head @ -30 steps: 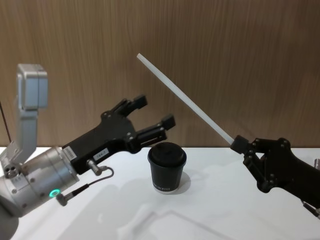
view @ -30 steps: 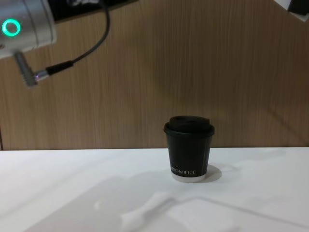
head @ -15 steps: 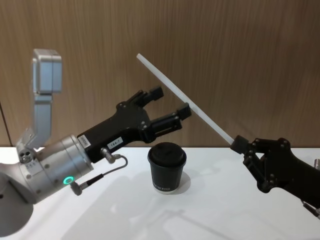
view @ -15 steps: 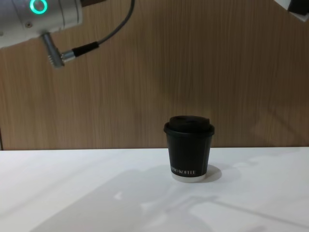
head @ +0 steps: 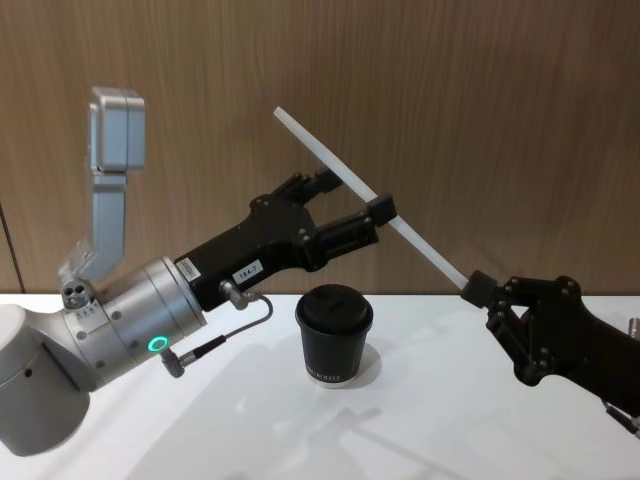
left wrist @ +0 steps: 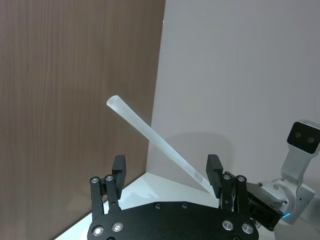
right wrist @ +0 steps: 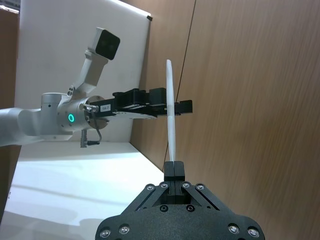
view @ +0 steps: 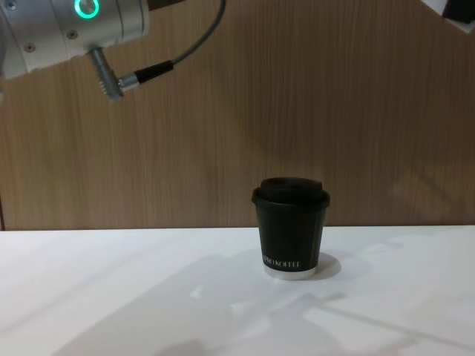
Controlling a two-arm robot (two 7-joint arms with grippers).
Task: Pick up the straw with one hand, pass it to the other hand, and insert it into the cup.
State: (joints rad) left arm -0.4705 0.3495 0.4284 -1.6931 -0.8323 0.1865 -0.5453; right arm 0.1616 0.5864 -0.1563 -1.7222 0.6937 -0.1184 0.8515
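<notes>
Head view | cup [head: 334,338] lidded | right gripper [head: 478,289] jaws grasping straw [head: 318,147] | left gripper [head: 353,195] jaws released around it

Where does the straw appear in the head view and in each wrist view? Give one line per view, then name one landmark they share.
Head view: the straw slants from upper centre down to the right gripper, which is shut on its lower end.
Left wrist view: it crosses the picture's centre diagonally, between the two fingers.
Right wrist view: it runs straight out from the shut tips, through the centre.
Shared landmark: the open left gripper, straddling the straw.
</notes>
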